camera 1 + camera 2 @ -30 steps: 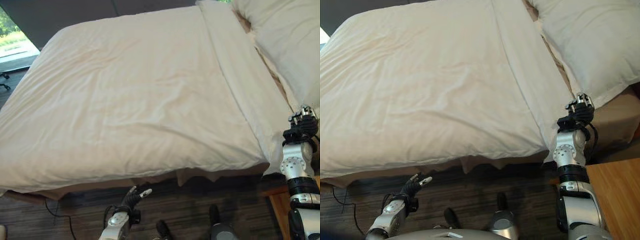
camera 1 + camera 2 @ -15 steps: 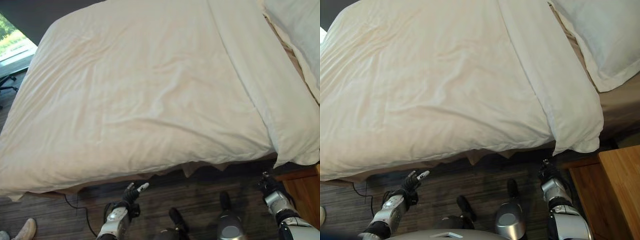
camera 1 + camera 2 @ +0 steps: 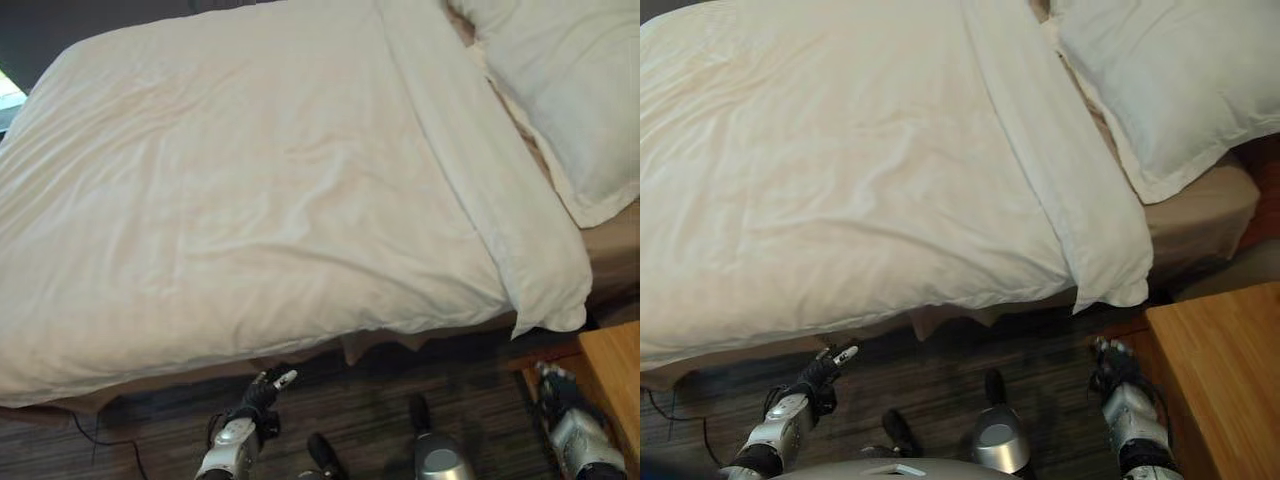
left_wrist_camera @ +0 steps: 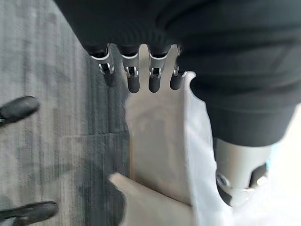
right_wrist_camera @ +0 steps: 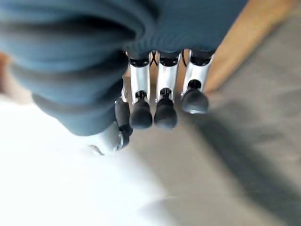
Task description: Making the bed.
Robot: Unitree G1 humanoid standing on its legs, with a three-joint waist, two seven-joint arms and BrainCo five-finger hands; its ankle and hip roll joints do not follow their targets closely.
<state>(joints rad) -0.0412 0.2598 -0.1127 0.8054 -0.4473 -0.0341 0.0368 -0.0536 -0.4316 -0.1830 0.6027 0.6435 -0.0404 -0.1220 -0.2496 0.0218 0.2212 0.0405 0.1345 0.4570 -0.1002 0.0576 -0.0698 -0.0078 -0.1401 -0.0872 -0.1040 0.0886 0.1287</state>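
Your bed looks nearly made: the duvet [image 3: 250, 190] lies spread flat over the mattress, its top folded back, and the pillow [image 3: 1160, 80] sits beyond the fold. Both lie well above your fingers. Your left hand [image 3: 258, 395] and right hand [image 3: 1112, 368] hang low by the floor, the left one open and the right one nearly closed, holding nothing. Only light wrinkles and the drooping corner remain.

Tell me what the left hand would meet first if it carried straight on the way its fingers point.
Probably the floor by the bed: the left hand, fingers extended, points down toward it. Depth is unclear.
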